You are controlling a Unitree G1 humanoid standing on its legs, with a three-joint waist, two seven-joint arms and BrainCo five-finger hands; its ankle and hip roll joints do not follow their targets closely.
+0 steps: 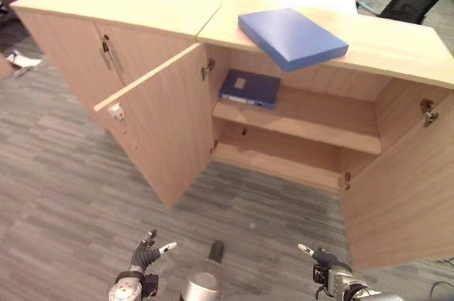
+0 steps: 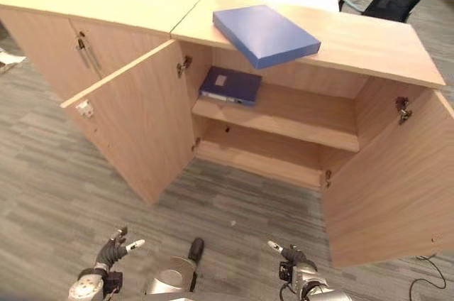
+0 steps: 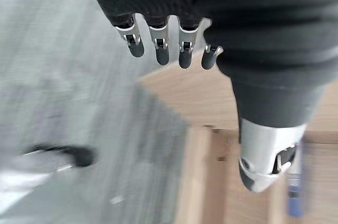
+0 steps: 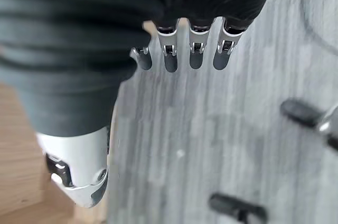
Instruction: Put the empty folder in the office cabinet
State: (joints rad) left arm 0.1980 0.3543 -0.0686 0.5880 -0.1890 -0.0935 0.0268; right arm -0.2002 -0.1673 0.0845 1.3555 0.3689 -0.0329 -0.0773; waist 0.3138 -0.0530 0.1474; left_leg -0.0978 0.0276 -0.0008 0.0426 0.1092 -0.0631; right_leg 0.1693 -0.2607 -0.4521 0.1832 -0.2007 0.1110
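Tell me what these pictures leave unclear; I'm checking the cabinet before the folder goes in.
- Bottom compartment's floor: partly hidden by the open left door, left eye view.
- Right door: cut off by the frame edge.
- Whether the folder on top is empty: closed cover.
- Shelf folder: label too small to read.

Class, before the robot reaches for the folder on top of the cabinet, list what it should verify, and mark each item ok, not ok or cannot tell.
1. Both doors of the light wooden cabinet stand open: ok.
2. Flat blue folder lies on the cabinet top, unobstructed: ok.
3. Upper shelf has free room beside the dark blue binder already there: ok.
4. Left robot hand open, empty: ok.
5. Right robot hand open, empty: ok.
6. Folder truly empty: cannot tell.
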